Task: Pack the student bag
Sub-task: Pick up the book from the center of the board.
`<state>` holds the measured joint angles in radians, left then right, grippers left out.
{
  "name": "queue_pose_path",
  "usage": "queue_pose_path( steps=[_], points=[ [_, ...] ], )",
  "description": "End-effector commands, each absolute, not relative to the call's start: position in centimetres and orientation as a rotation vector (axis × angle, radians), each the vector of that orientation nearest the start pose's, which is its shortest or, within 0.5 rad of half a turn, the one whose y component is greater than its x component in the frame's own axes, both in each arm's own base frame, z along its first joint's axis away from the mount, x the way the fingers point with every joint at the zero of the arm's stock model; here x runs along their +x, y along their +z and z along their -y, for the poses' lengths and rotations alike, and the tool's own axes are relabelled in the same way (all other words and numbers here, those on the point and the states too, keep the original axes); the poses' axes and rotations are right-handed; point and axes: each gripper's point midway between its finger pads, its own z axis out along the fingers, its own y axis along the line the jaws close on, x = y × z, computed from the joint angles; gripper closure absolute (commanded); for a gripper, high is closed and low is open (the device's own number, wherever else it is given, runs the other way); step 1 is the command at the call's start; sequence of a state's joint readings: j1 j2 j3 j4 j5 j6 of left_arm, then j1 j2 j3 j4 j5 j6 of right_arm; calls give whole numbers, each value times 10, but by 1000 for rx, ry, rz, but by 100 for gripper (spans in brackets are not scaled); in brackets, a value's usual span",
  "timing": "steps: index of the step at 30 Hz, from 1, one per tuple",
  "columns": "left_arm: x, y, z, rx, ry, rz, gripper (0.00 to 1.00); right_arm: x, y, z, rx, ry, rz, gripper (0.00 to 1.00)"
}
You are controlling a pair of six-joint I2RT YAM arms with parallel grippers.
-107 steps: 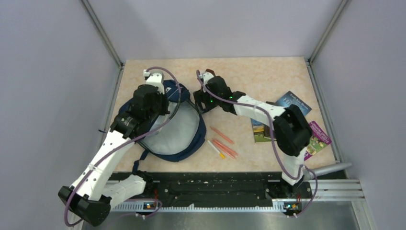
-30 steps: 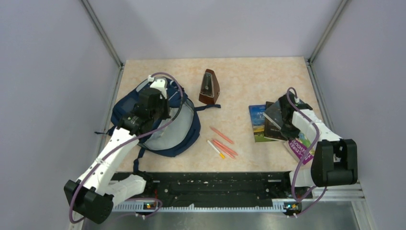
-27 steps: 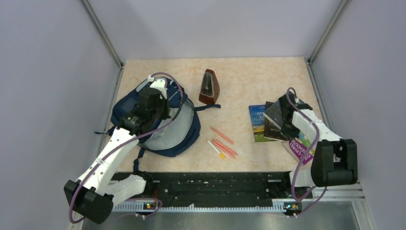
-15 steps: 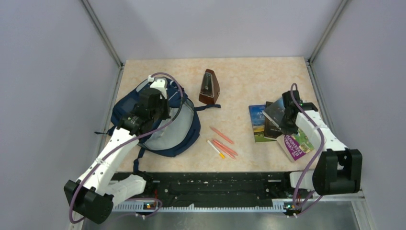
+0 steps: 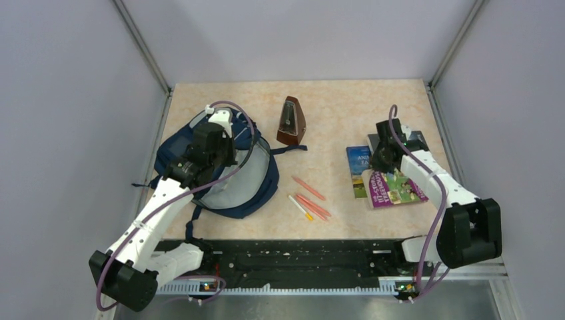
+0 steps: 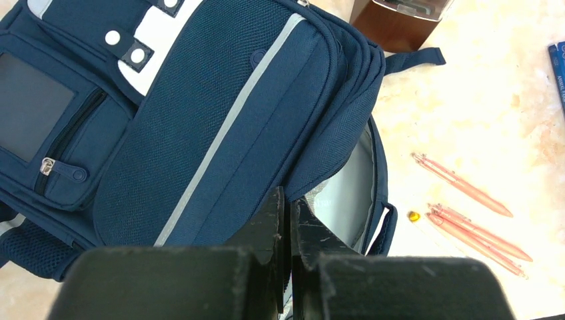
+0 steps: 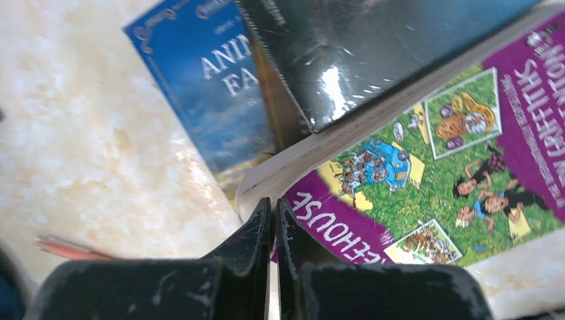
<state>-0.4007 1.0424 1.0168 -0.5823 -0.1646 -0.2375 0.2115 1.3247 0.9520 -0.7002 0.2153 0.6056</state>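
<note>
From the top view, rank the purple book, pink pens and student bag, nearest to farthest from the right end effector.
1. purple book, right side, at the right end effector.
2. pink pens, mid-table, to its left.
3. student bag, far left.

One student bag, one metronome, four books, four pens
</note>
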Motion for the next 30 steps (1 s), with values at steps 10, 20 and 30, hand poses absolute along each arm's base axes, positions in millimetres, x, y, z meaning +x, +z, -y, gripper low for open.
queue_pose_path(
  steps=[10,20,30],
  points=[
    [307,239,100,34,-178,-2083,100,305,115,-61,777,78,-2359,25],
    [306,241,101,36,-194,-2080,100,237,112,-40,1222,158,-2163,11],
    [306,242,103,35,-204,-2077,100,207,91,-21,1437,97,-2061,11]
  ],
)
